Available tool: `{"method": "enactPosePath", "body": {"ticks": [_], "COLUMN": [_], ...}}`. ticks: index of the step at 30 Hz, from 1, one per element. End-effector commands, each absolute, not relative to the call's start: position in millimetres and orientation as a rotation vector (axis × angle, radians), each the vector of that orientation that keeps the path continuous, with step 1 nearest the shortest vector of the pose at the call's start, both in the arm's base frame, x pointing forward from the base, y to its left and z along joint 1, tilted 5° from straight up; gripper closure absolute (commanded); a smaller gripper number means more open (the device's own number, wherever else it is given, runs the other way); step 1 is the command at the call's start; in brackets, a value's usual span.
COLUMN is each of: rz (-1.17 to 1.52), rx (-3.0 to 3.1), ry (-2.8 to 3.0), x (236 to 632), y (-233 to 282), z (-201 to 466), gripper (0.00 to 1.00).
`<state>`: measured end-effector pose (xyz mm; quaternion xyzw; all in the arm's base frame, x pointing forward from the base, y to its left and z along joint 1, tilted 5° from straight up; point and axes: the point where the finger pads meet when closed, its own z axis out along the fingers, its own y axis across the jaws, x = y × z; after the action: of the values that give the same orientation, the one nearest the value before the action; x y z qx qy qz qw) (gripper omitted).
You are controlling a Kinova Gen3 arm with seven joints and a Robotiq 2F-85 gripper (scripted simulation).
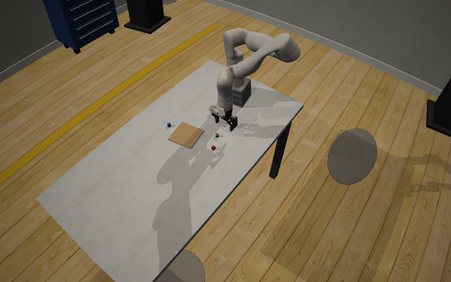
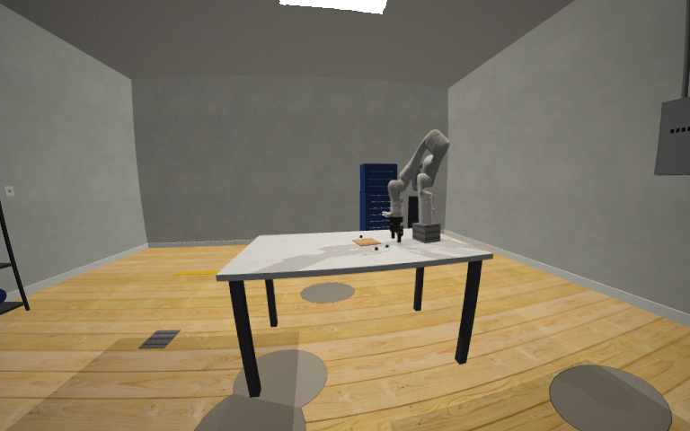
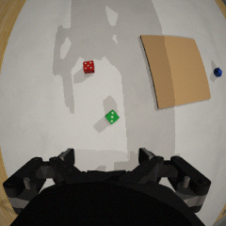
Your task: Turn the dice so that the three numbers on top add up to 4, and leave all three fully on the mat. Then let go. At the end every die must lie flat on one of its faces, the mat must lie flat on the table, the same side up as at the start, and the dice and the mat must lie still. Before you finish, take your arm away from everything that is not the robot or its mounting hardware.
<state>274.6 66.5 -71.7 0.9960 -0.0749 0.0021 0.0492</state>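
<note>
Spread wide and holding nothing, the gripper (image 3: 107, 160) hangs with the green die (image 3: 112, 117) just ahead of its jaws.

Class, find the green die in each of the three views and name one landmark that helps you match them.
Top: green die right of the mat, below the end effector.
Exterior: a green speck right of the mat.
Wrist: centre, left of the mat.
Shared landmark: the tan mat.
</note>
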Motion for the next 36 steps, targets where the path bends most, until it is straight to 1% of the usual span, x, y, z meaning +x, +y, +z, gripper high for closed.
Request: {"method": "enactPosePath", "body": {"ticks": [1, 10, 12, 16, 36], "rz": [0.015, 0.015, 0.015, 0.015, 0.015], "rx": [3.039, 3.039, 3.039, 3.039, 3.039], "ry": [-0.223, -0.223, -0.223, -0.223, -0.223], "x": [286, 334, 334, 348, 352], "y": [70, 85, 85, 89, 90], "z": [-72, -73, -73, -73, -73], "gripper": [0.00, 0.00, 0.00, 0.00, 0.00]}}
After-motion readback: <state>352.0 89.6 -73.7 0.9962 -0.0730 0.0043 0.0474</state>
